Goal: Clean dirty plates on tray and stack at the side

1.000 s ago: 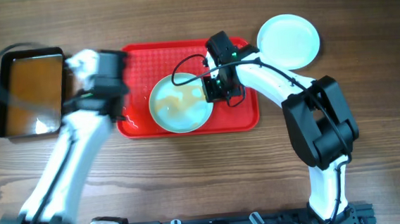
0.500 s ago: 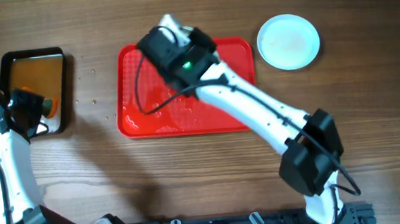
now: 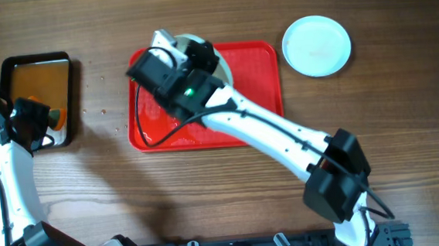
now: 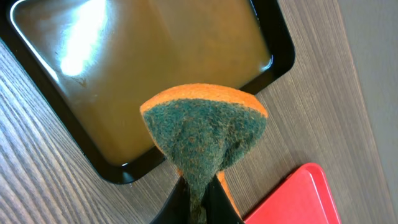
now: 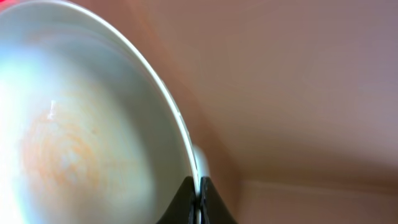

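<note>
My right gripper [image 3: 196, 59] is shut on the rim of a white plate [image 3: 221, 67] and holds it tilted on edge above the upper left part of the red tray [image 3: 257, 81]. In the right wrist view the jaws [image 5: 199, 190] pinch the rim, and the plate [image 5: 81, 137] shows faint orange streaks. A second white plate [image 3: 317, 45] lies on the table right of the tray. My left gripper [image 4: 199, 200] is shut on a green and orange sponge [image 4: 202, 130] at the near edge of the black pan. In the overhead view the sponge [image 3: 55, 117] sits at the pan's right side.
The black pan [image 3: 34, 64] holds brownish water at the far left and also shows in the left wrist view [image 4: 277, 59]. A corner of the tray [image 4: 301, 196] lies just right of the sponge. Wet streaks mark the tray floor. My right arm spans the tray diagonally.
The plate has left the tray floor and is now held up on edge by my right gripper, which shifted left. My left arm moved from the tray to the pan and stays there.
</note>
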